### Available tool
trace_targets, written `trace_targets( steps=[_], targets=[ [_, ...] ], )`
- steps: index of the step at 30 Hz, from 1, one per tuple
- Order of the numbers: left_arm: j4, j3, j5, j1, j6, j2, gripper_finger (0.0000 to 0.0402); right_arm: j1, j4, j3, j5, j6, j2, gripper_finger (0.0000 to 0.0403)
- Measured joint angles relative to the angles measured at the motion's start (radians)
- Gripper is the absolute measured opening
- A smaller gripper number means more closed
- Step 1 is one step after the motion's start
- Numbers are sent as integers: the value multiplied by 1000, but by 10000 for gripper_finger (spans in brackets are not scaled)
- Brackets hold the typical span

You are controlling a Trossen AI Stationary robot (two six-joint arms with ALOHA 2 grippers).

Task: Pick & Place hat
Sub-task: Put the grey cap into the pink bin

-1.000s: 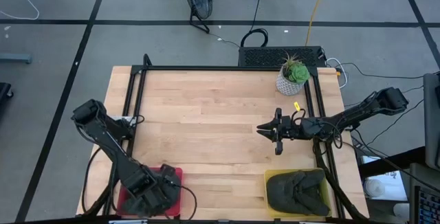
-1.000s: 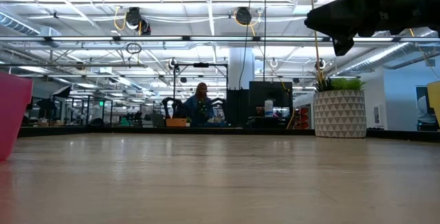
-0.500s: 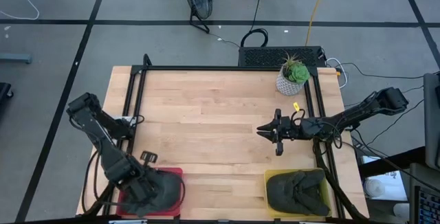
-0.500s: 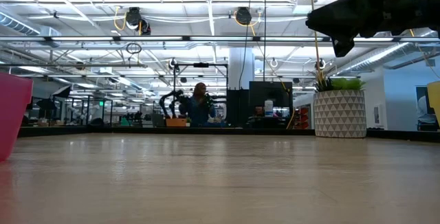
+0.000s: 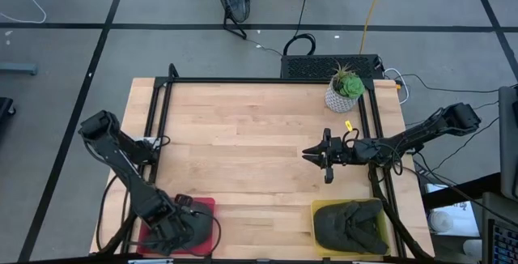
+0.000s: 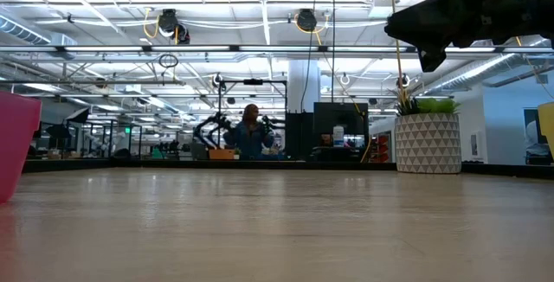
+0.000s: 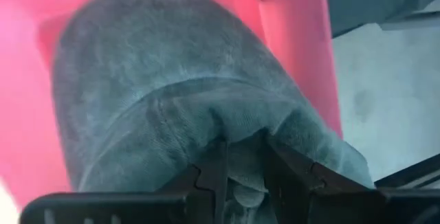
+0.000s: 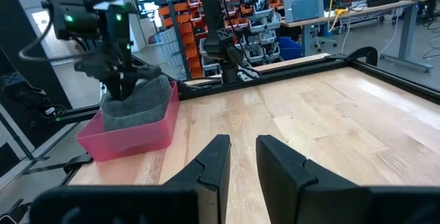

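I am pinching the grey hat (image 7: 172,114) between my left gripper (image 7: 242,176) fingers — it is sitting directly under me inside the pink bin (image 7: 295,38). Next I am judging a straight lift clear of the bin walls. Farther off, my right gripper (image 5: 325,155) is hovering — slightly parted, empty.

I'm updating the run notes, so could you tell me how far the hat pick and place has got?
Done: one dark hat lies in the yellow bin. In hand: the left gripper pinches the grey hat inside the pink bin. Left: lifting and placing it. The right gripper waits mid-table.
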Motion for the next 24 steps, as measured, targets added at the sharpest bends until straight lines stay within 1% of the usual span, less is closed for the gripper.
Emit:
trace_targets(
  steps=[4, 7, 10, 12, 14, 16, 18, 21, 24],
  targets=[
    [81, -62, 22, 0, 20, 0, 93, 0, 0, 0, 0, 0, 0, 59],
    [114, -69, -4, 8, 79, 0, 93, 0, 0, 0, 1, 0, 0, 59],
    [134, -69, -22, 29, 103, 0, 93, 0, 0, 0, 1, 0, 0, 59],
    [143, -69, -12, 37, 104, 0, 93, 0, 1, 0, 1, 0, 0, 59],
    [154, -69, 27, 46, 106, 0, 93, 0, 1, 0, 1, 0, 0, 59],
    [119, -63, 89, 59, 112, -2, 93, 0, 1, 0, 1, 0, 0, 59],
    [42, -46, 132, 68, 115, -16, 93, 0, 1, 0, 1, 0, 0, 59],
    [-80, -16, 132, 79, 107, -41, 93, 0, 1, 0, 2, 0, 0, 59],
    [-194, 23, 101, 79, 111, -77, 92, 0, 1, 0, 2, 0, 0, 59]
  ],
)
